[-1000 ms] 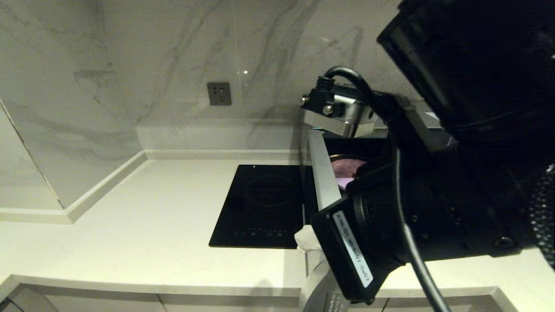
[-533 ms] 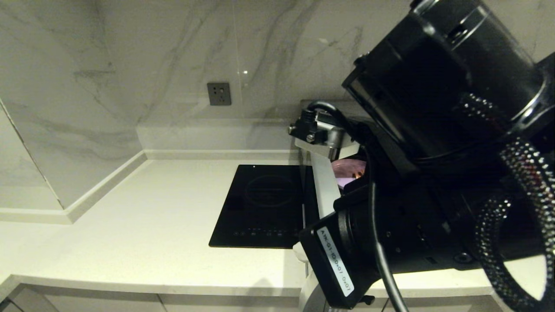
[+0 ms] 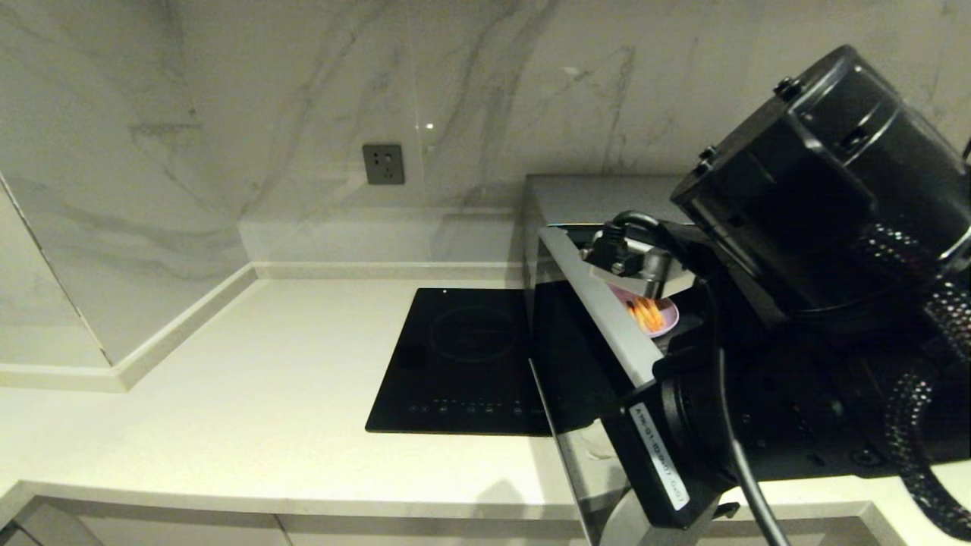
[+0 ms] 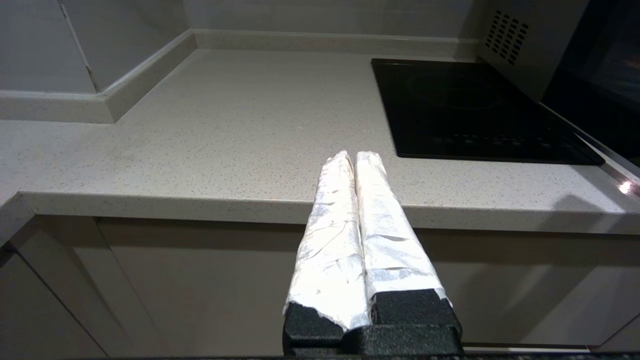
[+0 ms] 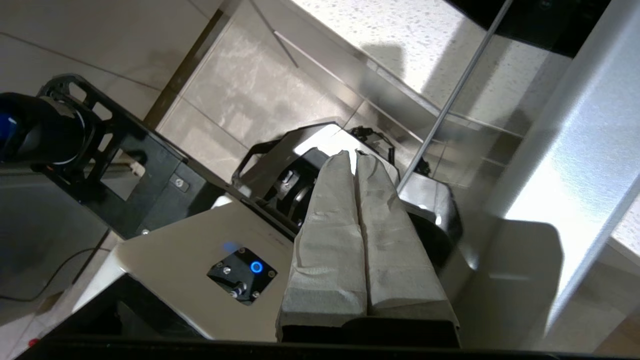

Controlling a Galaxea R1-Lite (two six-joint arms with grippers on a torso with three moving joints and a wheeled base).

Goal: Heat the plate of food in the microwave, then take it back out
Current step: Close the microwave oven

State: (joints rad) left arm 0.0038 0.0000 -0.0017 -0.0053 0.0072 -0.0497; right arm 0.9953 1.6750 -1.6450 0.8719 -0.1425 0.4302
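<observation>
The microwave stands at the right of the counter, and its door hangs partly open, slanting out toward me. Through the gap I see the plate of food, pale lavender with orange fries, inside the cavity. My right arm fills the right foreground, its wrist at the door's free end. In the right wrist view the right gripper is shut and empty, pointing down at my own base beside the silver door edge. My left gripper is shut and empty, and hovers just before the counter's front edge.
A flat black cooktop is set into the counter left of the microwave. A wall socket sits on the marble backsplash. The microwave's vented side borders the cooktop.
The door's free end has swung to the right, narrowing the opening. My right arm moved right and lower with it. The fries on the plate now show.
</observation>
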